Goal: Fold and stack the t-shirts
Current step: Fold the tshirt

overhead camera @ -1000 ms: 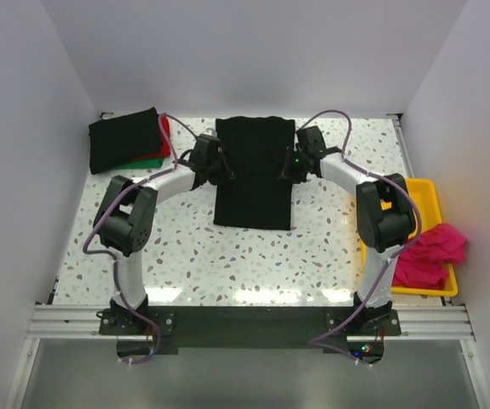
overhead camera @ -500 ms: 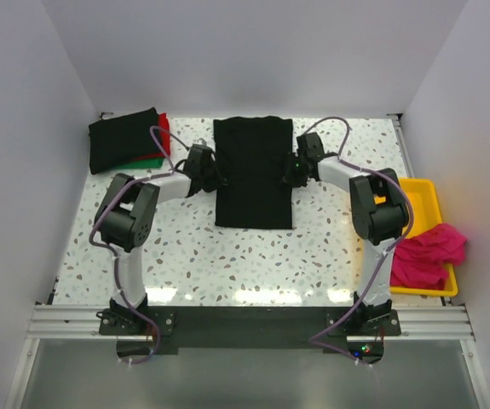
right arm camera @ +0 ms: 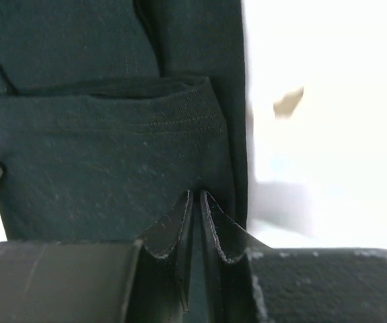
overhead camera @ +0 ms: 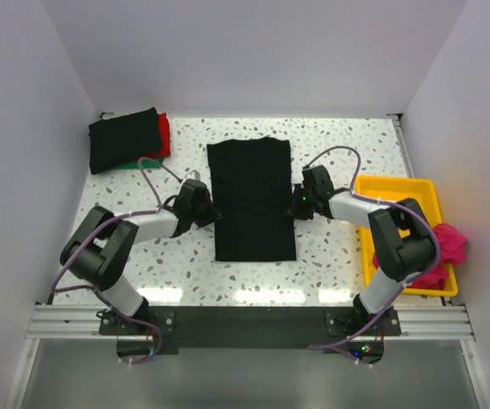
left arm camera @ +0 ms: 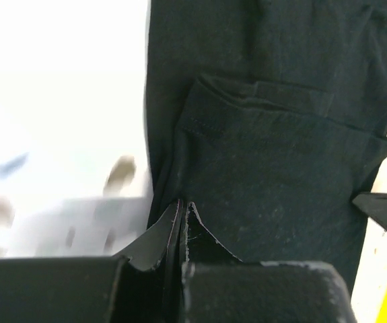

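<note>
1. Speckled bench (overhead camera: pixel 185 273), white-walled bay: the black t-shirt (overhead camera: pixel 253 200) lies flat, left of the yellow tray (overhead camera: pixel 398 183).
2. My left end effector (overhead camera: pixel 206 207) and right end effector (overhead camera: pixel 297 203) are each clenched on one of its side edges.
3. Judgement: light, limp cloth that will sag; pinch the doubled edges.
4. Wrist views show the layered sleeve folds. Only the overhead view shows the folded stack (overhead camera: pixel 129 141) far left of the tray and the pink t-shirt (overhead camera: pixel 445 247) heaped on it.

The left gripper (overhead camera: pixel 210 207) and the right gripper (overhead camera: pixel 296 203), each pinching a side edge of the black t-shirt (overhead camera: pixel 253 200), are pulling back toward the arm bases and sitting nearer the front edge of the table (overhead camera: pixel 185 274) than 1 second ago, dragging the shirt along with them. The right elbow (overhead camera: pixel 406 244) is now covering part of the magenta-pink t-shirt (overhead camera: pixel 452 241).
</note>
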Motion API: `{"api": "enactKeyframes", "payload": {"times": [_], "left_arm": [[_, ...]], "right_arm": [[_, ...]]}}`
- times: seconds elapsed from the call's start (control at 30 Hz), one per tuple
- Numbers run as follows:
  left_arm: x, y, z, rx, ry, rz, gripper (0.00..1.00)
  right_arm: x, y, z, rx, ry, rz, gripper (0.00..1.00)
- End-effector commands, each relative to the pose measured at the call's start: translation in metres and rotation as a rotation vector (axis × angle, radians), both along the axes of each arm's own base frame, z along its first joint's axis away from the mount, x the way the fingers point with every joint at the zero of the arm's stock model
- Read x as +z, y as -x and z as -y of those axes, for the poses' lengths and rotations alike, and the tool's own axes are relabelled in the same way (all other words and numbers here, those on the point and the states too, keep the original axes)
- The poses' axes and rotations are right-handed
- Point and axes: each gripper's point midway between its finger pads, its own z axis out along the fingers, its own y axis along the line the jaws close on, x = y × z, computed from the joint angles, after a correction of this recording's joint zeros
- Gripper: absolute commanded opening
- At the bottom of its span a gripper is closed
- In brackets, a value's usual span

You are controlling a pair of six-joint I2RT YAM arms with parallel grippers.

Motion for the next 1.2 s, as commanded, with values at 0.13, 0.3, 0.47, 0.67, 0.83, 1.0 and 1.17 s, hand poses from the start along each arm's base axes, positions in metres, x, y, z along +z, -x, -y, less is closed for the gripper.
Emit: {"api": "enactKeyframes", "payload": {"times": [0.13,0.3,0.47,0.67,0.83,1.0,1.17], "left_arm": [[0.010,0.050,-0.020,0.026,-0.016,0.030,0.00],[0.045,0.035,-0.018,0.020,-0.014,0.116,0.02],[0.063,0.004,-0.004,-0.009,-0.033,0.168,0.02],[0.042,-0.027,-0.010,0.017,-0.065,0.129,0.02],[0.009,-0.028,-0.020,0.033,-0.097,0.061,0.01],[-0.005,-0.021,-0.033,0.049,-0.065,0.039,0.01],[0.021,-0.030,-0.031,0.030,-0.042,0.091,0.01]], "right_arm": [[0.017,0.049,0.000,0.027,0.008,0.023,0.14],[0.050,0.036,-0.001,0.031,0.011,0.092,0.16],[0.061,0.008,-0.004,0.031,0.056,0.113,0.16],[0.046,-0.027,-0.001,-0.001,0.084,0.090,0.16],[0.011,-0.024,0.009,-0.011,0.115,0.011,0.15],[-0.002,-0.012,0.027,-0.042,0.139,-0.011,0.15],[0.039,-0.030,0.024,-0.042,0.125,0.076,0.16]]}}
